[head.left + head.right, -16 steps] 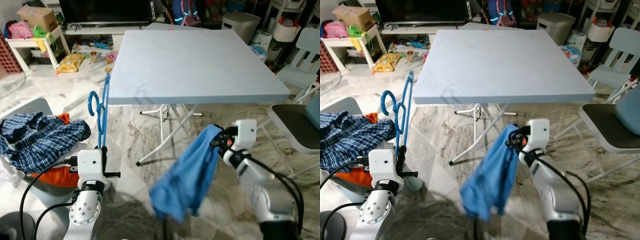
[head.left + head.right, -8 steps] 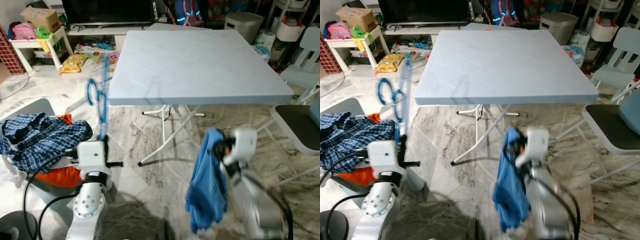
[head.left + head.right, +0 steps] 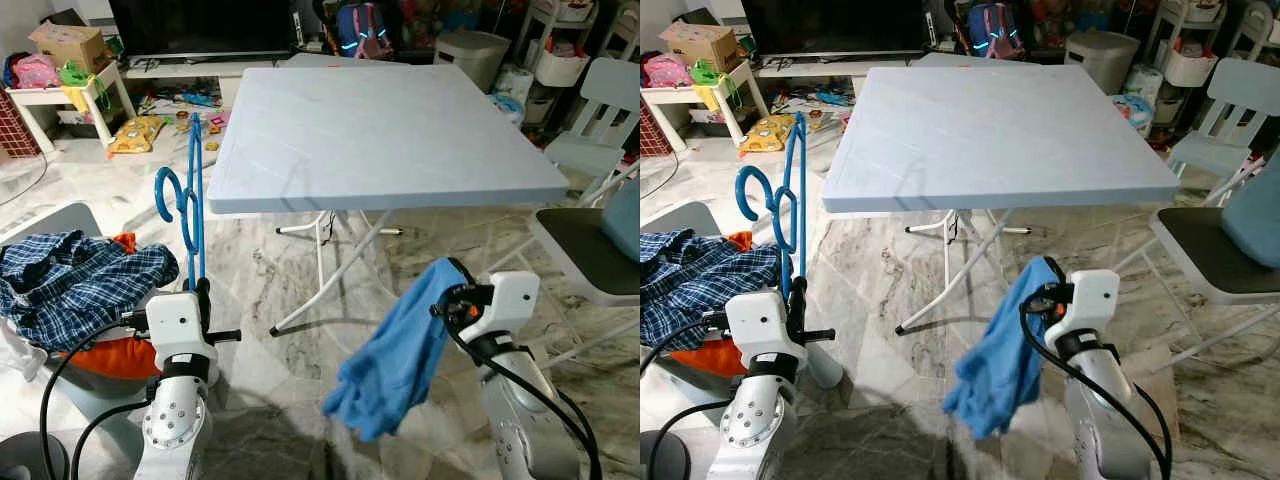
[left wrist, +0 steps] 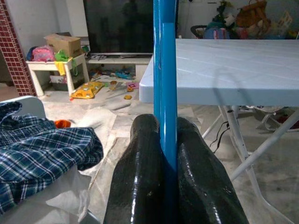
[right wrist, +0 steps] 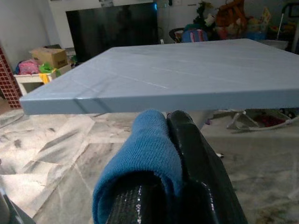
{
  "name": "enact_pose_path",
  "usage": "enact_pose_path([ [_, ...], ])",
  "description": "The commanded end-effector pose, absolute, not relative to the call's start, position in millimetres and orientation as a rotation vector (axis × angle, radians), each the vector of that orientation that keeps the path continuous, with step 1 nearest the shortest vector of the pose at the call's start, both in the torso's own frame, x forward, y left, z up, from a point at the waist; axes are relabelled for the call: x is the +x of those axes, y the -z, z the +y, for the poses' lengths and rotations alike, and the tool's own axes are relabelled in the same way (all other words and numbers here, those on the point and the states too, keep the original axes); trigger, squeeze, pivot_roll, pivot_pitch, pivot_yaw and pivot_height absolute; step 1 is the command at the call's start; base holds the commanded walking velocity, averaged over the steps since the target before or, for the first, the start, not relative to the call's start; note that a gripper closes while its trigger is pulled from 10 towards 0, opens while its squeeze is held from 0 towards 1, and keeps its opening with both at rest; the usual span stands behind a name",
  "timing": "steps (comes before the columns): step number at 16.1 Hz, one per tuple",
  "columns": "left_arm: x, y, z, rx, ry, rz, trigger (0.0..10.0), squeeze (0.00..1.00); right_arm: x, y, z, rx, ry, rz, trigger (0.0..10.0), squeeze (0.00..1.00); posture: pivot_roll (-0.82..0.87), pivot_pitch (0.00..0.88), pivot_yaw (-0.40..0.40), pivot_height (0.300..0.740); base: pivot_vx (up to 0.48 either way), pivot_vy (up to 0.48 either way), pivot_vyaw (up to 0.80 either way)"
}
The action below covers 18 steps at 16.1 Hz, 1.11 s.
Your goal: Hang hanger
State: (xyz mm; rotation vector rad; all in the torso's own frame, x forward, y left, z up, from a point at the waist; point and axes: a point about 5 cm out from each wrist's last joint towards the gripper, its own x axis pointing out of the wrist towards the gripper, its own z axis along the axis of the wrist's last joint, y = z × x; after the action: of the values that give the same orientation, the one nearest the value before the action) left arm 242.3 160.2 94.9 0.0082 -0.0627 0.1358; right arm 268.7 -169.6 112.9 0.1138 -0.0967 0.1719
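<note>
- Blue plastic hanger (image 3: 188,205) upright off left edge of pale blue square folding table (image 3: 380,125), clamped in left gripper (image 4: 167,140).
- Right gripper (image 5: 163,154) pinching blue cloth garment (image 3: 400,352), dangling below front edge.
- Risk: hanger twisting in pinch, cloth sliding off fingers.

We face pale blue folding table (image 3: 385,125) on marble floor (image 3: 280,300). Dark TV (image 3: 205,25) behind, white side table (image 3: 60,95) beside it, white chair (image 3: 590,255) at our right.
</note>
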Motion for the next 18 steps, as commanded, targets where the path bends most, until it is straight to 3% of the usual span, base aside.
enact_pose_path([
  [1,245.4,-94.7,161.3,0.013,-0.130,-0.064,10.0,0.00,274.8,-117.8,-160.0,0.125,-0.198,-0.120,10.0,0.00,-0.04,0.000,0.008,0.740,0.000,0.000,0.00],
  [6,251.5,-100.9,155.4,-0.042,-0.091,-0.090,10.0,0.00,284.7,-125.4,-155.5,0.108,-0.225,-0.155,10.0,0.00,-0.03,0.000,0.016,0.740,0.174,0.000,0.00],
  [10,253.2,-101.5,149.1,-0.057,-0.057,-0.094,10.0,0.00,290.7,-126.9,-164.7,0.090,-0.194,-0.163,10.0,0.00,-0.04,0.000,0.025,0.740,0.387,0.000,0.00],
  [18,255.8,-105.5,147.9,-0.069,-0.055,-0.103,10.0,0.00,295.3,-128.0,-149.8,0.075,-0.269,-0.166,10.0,0.00,-0.04,0.000,0.022,0.740,0.423,0.000,0.00],
])
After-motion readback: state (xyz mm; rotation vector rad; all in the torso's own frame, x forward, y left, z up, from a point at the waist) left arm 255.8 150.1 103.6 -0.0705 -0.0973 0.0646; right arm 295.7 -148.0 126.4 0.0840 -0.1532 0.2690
